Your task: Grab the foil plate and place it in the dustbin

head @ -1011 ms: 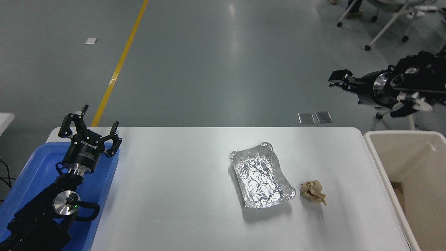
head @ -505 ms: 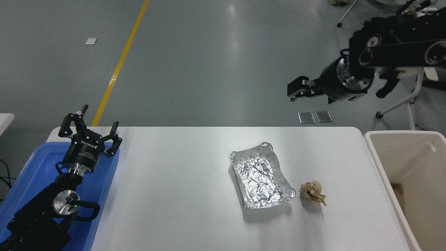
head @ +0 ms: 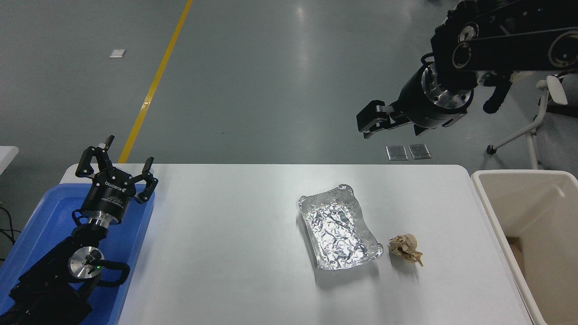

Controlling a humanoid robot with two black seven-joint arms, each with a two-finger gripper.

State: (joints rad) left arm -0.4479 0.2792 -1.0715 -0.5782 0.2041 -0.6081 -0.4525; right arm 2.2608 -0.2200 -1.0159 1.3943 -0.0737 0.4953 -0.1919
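Head view. The shiny silver crinkled aluminium foil plate (head: 339,233), rectangular with rounded corners and a bent raised rim, lies flat on the white table (head: 226,248), right of centre. Its long axis runs from the far left corner toward the near right corner. A small crumpled brown paper ball (head: 406,248) sits just beside its near right corner, apart from it. The large beige plastic dustbin (head: 496,216) stands against the table's right edge, open-topped, well apart from the plate.

The right gripper (head: 366,123) hangs in the air, seen against the floor beyond the table's far edge, pointing leftward. It holds nothing. The side-on angle does not show the gap between its fingers, so the opening cannot be told. The plate lies farther from the camera than this gripper, below it and slightly to its left.

The left gripper (head: 116,167) is parked at the lower left over a shallow blue plastic tray (head: 49,212), fingers spread wide, empty.

Assessment: the right arm is the nearer to the plate. The pick-up is not yet begun. A grasp across the plate's short side, on the rim, appears most practical; the thin foil is likely to deform under pressure.
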